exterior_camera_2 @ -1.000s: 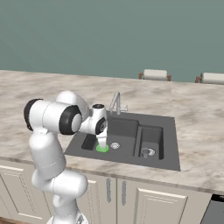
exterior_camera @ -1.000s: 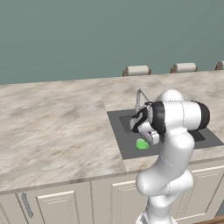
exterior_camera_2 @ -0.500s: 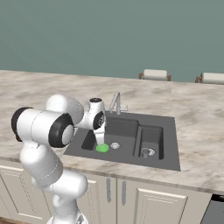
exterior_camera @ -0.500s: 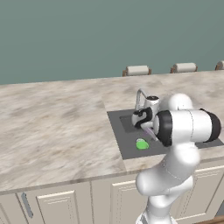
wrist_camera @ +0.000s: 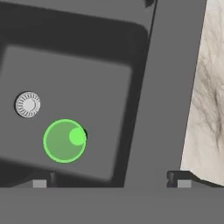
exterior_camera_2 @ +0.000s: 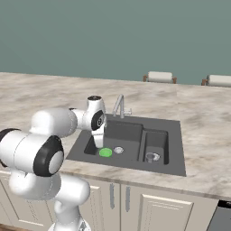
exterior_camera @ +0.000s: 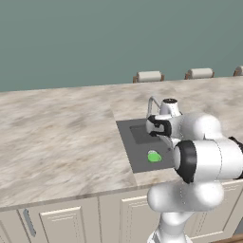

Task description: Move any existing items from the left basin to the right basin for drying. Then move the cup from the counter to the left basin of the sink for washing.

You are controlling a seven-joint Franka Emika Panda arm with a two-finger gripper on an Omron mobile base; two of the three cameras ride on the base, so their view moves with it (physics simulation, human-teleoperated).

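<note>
Cup (wrist_camera: 64,140) is in the left basin (wrist_camera: 105,100), standing upright on the basin floor, rim up. In my hand view I look straight down into it. It sits just beside the round drain ring (wrist_camera: 28,104), not touching it. Same cup shows green in the left base view (exterior_camera: 154,156) and the right base view (exterior_camera_2: 105,152), near the front edge of the sink (exterior_camera_2: 173,149).

Fingers (wrist_camera: 109,179) are spread wide, holding nothing. Both tips sit at the bottom of the hand view, one over the basin, the other (wrist_camera: 183,178) over the sink rim towards the table (wrist_camera: 210,87). Cup is clear of both tips.

In the right base view the hand (exterior_camera_2: 99,135) hangs above the left basin, up and to the left of the cup, close to the faucet (exterior_camera_2: 120,106).

Right basin (exterior_camera_2: 155,143) has a small pale thing (exterior_camera_2: 151,156) on its floor near the front. Too small to tell whether it's the loop or a drain fitting.

Table (exterior_camera: 61,137) is marbled stone, with cream cabinet doors (exterior_camera: 61,220) below.
</note>
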